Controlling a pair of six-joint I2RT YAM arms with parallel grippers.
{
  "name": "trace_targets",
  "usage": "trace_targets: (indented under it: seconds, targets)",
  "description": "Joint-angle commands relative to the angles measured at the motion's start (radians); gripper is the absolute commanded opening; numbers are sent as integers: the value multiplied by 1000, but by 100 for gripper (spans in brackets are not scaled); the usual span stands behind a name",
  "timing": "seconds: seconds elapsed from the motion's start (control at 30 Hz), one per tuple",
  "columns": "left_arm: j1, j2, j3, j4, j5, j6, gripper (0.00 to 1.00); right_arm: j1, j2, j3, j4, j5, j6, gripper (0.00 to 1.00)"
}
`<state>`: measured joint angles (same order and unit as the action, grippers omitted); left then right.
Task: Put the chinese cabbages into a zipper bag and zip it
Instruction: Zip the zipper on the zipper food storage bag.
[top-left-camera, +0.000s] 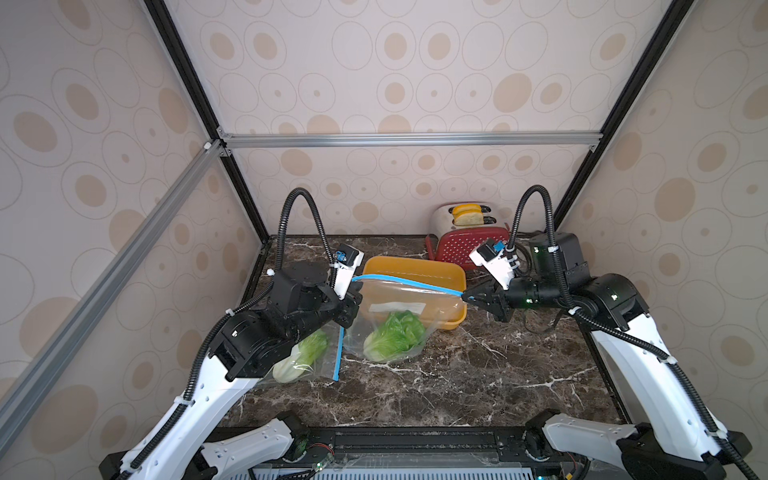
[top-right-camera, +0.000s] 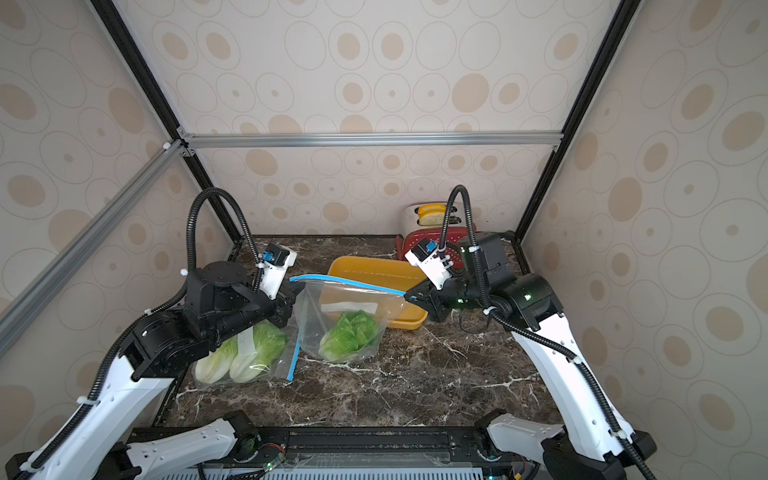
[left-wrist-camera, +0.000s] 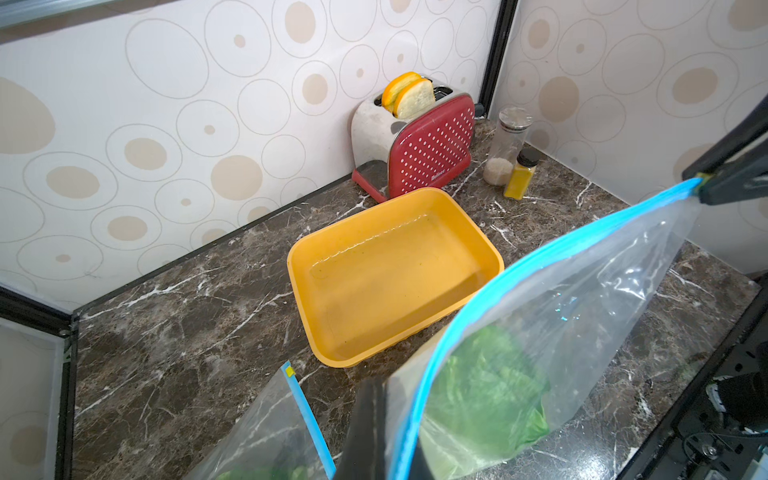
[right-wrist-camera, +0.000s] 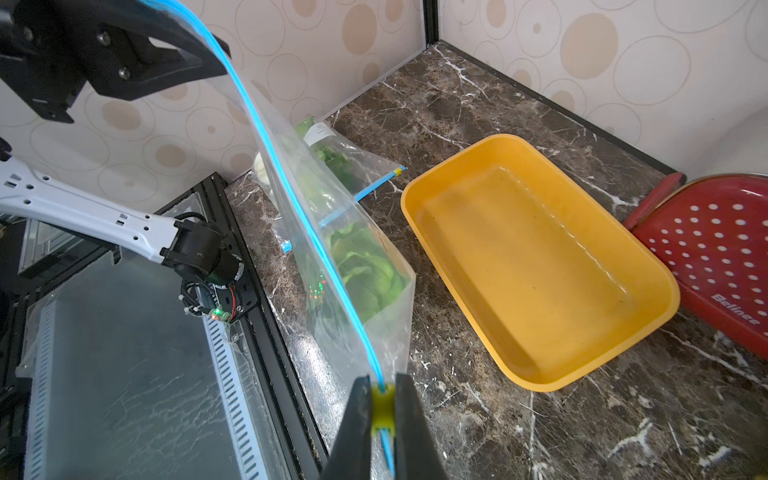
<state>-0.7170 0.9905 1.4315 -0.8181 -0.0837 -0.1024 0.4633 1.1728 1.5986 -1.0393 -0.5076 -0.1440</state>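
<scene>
Left gripper (top-left-camera: 355, 293) clamped on zipper bag (top-left-camera: 409, 296) left end; right gripper (top-left-camera: 467, 297) clamped on slider (right-wrist-camera: 382, 405); 1 cabbage (top-left-camera: 395, 337) inside.

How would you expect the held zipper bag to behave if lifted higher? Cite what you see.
Probably floppy: the zipper bag creases and sags below the blue zip strip stretched between the left end effector and right end effector. Likely bottom-heavy: the cabbage sits low, so it may swing.

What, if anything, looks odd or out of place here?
Odd split: one cabbage sits in the bag stretched between left tool and right tool, while two others lie in a second bag flat on the counter.
</scene>
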Motion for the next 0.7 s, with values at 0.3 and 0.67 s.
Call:
trace_targets:
  seconds: [0.3,0.67]
  targets:
    - [28,24,107,-121,41,-90,0,-25,-49,42,-213,-15,188,0]
    - [27,198,-29,169,255,-207,0,-33,-189,-154,-217,270,459,0]
